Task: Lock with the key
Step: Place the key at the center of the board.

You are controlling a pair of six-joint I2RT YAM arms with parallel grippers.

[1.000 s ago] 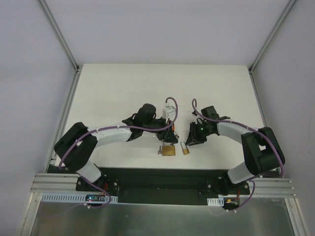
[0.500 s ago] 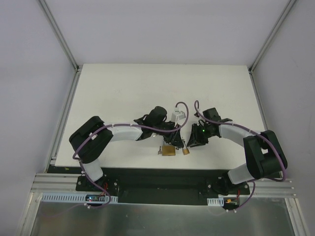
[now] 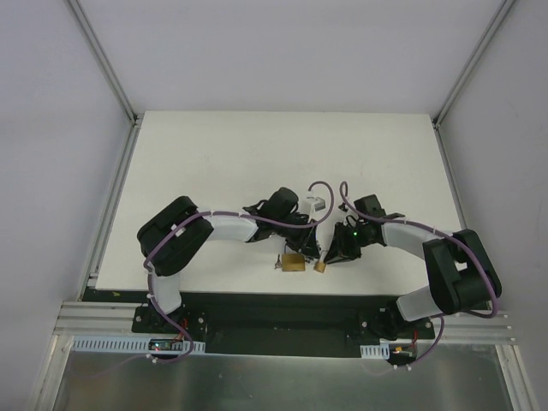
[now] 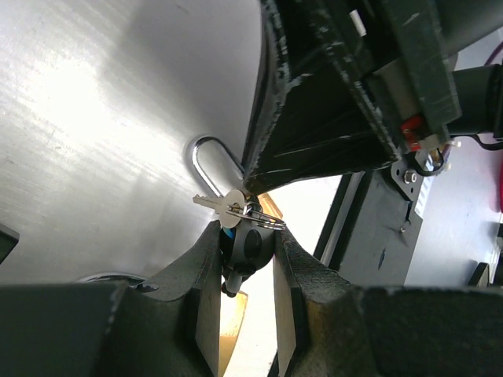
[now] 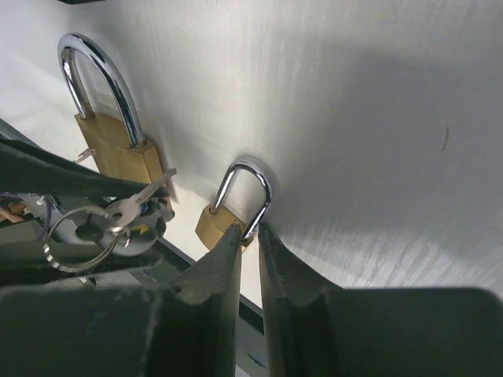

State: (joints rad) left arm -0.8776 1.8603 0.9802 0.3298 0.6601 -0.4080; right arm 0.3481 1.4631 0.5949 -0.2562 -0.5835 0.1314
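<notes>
**Key held ready while the small padlock is steadied near the table's front edge**

On the white table (image 3: 214, 154), both arms are meeting close to the front edge. The large brass padlock (image 5: 118, 145) is lying flat with nothing gripping it. Just beside it the small padlock (image 5: 214, 221) is also lying flat, its shackle pointing away from the arm bases. The right gripper (image 5: 250, 236) is pressing in at the foot of that shackle with its jaws drawn narrow (whether they are actually pinching it, I cannot tell). The left gripper (image 4: 247, 236) is clamping the key (image 4: 220, 206) by its head, with another key and their ring hanging out between the two padlocks.

The small padlock is looking dense, rigid and smooth, so it is probably going to skid or spin on the table. Gripping the flat faces of its body seems safer than gripping the round shackle. The key is looking thin, stiff and light, and may pivot between the pads unless they are squeezing it flat across the head.
</notes>
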